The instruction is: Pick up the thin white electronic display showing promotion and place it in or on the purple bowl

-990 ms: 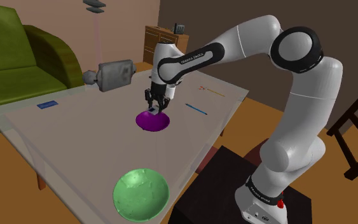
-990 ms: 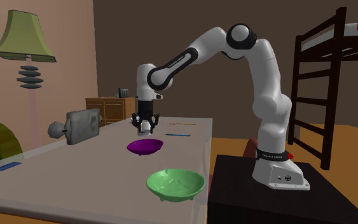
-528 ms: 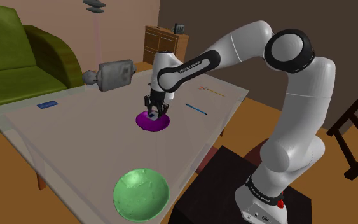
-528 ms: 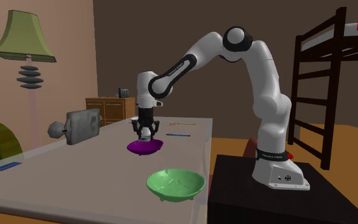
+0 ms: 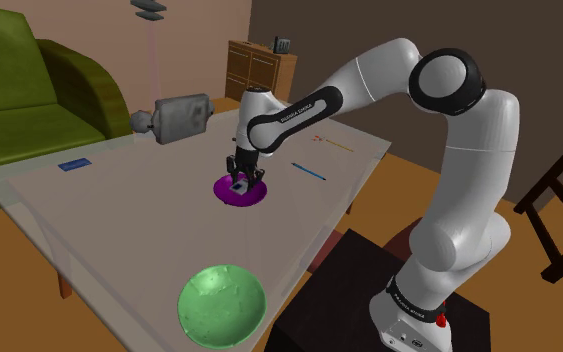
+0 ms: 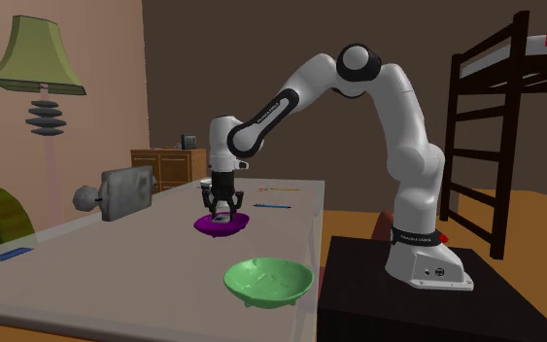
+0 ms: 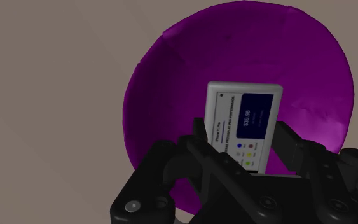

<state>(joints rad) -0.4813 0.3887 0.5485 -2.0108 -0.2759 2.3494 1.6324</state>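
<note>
Where my gripper point(image 7: 244, 130) dips over the purple bowl point(image 7: 171, 95), my fingers clasp the thin white display point(image 7: 246, 105) by its sides. The wrist view shows its dark blue panel; the shoulder view sets the bowl nearer the table's point(image 5: 119, 230) far edge.

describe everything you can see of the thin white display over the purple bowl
The display is a thin, flat rectangle with a pale grey-white frame and rounded corners. Its white face carries a dark blue block with a price, lines of small text and a few coloured dots. It lies nearly flat, face up, slightly tilted, at the gripper, over the inside of the purple bowl. Whether its lower edge touches the bowl cannot be told.
</note>
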